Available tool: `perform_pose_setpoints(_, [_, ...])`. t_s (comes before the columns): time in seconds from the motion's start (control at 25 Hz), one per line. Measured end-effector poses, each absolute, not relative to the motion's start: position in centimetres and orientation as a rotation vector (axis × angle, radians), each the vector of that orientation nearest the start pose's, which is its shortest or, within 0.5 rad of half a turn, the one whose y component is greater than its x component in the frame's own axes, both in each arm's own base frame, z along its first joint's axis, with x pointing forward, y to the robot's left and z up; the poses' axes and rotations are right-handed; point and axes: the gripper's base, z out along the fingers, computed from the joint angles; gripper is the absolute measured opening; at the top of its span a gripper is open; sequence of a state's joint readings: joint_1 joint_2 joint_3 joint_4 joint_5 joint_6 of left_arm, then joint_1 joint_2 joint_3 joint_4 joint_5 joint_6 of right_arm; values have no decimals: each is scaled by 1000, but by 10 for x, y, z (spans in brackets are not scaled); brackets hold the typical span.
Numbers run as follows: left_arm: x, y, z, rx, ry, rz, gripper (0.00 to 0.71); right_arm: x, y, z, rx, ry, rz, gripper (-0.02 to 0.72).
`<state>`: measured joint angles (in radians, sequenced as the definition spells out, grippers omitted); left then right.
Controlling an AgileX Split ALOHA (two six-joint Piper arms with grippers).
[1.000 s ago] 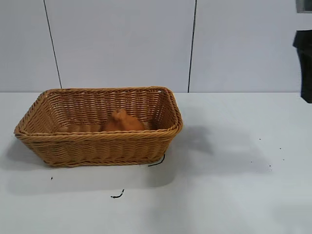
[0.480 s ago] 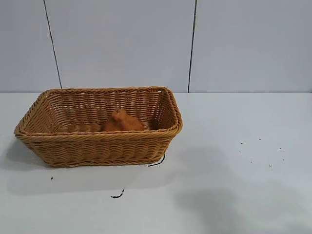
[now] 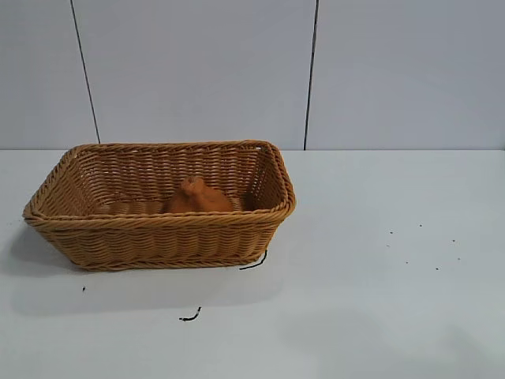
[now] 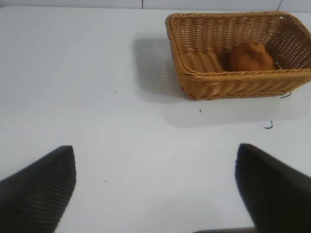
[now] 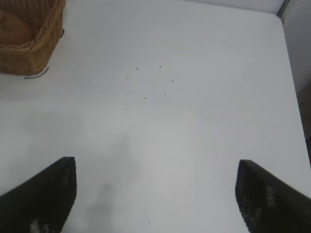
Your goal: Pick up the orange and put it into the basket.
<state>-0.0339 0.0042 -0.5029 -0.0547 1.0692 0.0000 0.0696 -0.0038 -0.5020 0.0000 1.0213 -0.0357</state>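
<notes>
Dull orange (image 3: 196, 197) sits inside tan wicker basket (image 3: 158, 237), seemingly neck-up.

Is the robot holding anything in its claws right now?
No. The left gripper and right gripper are both open over the bare white table. The knobby dull-orange fruit lies untouched inside the tan woven wicker basket.

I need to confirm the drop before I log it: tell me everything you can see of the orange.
The orange is a dull orange, rough-skinned fruit, rounded with a knobby bump on top. It lies inside the basket on the woven floor, right of the middle as the exterior view shows it; the near rim hides its lower part. The left wrist view shows it well below the rim. Nothing grips it: both grippers are open and away over bare table. Whether it touches a basket wall cannot be told.
</notes>
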Motion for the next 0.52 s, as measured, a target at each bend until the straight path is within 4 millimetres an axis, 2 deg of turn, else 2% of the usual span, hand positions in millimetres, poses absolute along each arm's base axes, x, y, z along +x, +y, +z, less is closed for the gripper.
perform_pose_setpoints(0.52, [-5,-4,277,38,2054,-87,639,-4,0,281,-69,1999,-2,634])
